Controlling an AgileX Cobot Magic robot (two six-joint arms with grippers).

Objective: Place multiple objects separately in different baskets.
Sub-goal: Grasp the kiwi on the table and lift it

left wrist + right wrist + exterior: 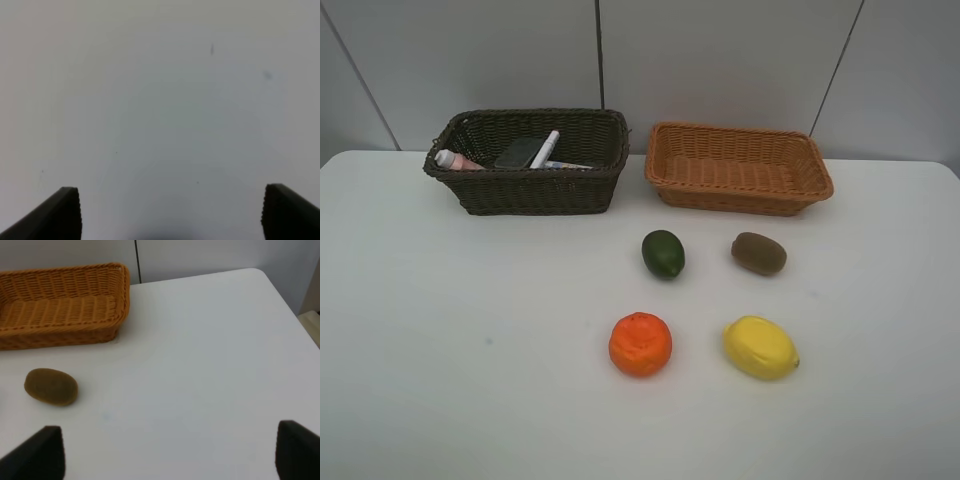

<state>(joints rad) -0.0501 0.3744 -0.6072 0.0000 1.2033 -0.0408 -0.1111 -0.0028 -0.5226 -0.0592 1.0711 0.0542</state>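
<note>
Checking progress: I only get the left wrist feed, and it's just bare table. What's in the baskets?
Observer: Dark brown basket holds the pink bottle, eraser block and marker.
Operator: The tan one?
Observer: Tan basket holds nothing.
Operator: Fruit?
Observer: Green fruit, kiwi, orange and lemon all lie on the table, in front of the baskets.

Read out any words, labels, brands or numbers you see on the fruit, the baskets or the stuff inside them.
None readable in any view.
Small bottle, marker and eraser block in the dark basket: any print is too small to tell.
Orange, lemon, green fruit, kiwi, tan basket: no label or sign shows.
</note>
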